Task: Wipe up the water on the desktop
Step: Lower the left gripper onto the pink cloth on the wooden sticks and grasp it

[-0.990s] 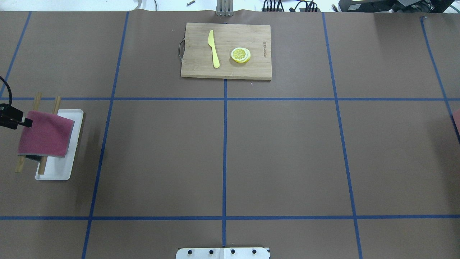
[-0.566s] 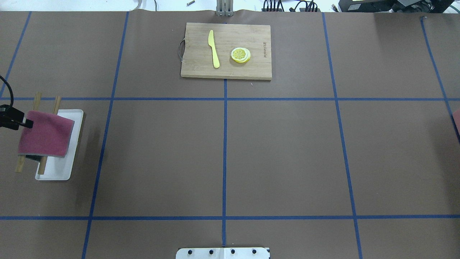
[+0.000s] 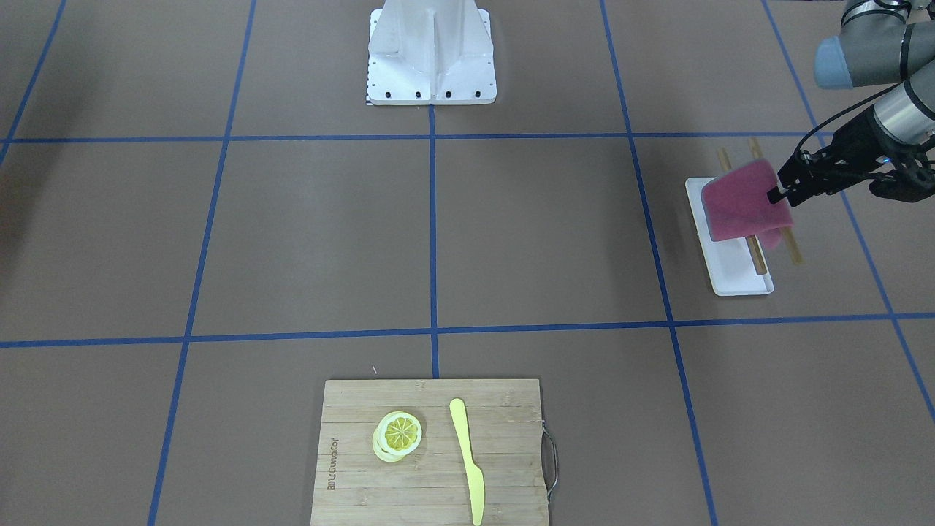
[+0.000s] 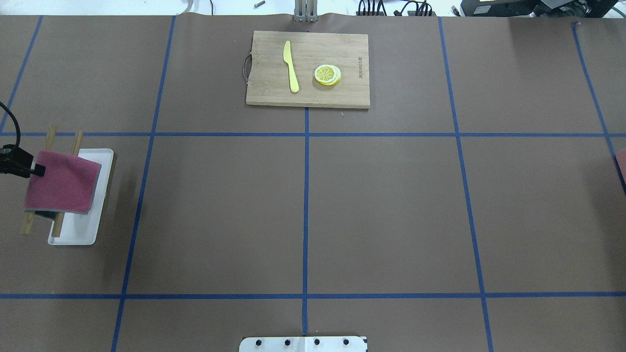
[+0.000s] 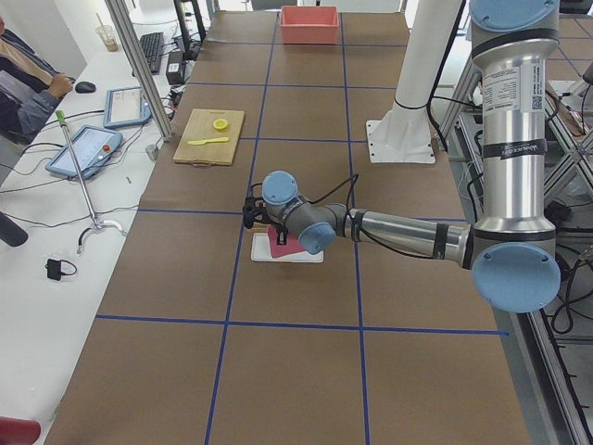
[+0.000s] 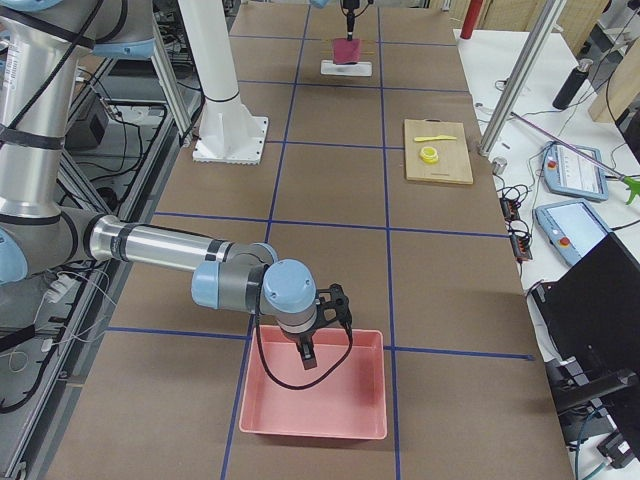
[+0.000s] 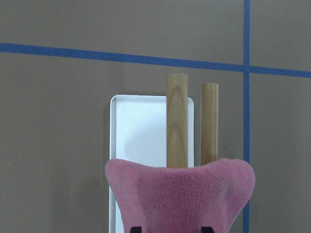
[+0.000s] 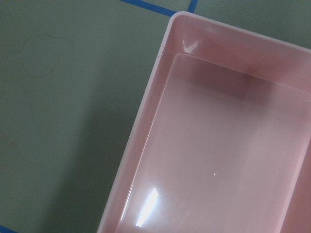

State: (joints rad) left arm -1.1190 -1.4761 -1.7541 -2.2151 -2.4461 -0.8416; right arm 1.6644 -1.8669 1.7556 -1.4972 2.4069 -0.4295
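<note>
Grip check: my left tool (image 3: 780,191) was still closing on one edge of the pink cloth (image 3: 741,204). The cloth hung over the white tray (image 3: 738,281) and two wooden sticks (image 3: 760,259). The worktop (image 4: 381,210), brown with blue tape lines, spread out around the tray, its middle well apart from the cloth. My right tool (image 6: 307,355) hung over the pink bin (image 6: 340,405) at the opposite end; it was released. A cutting board (image 4: 308,68) lay at the far edge.
</note>
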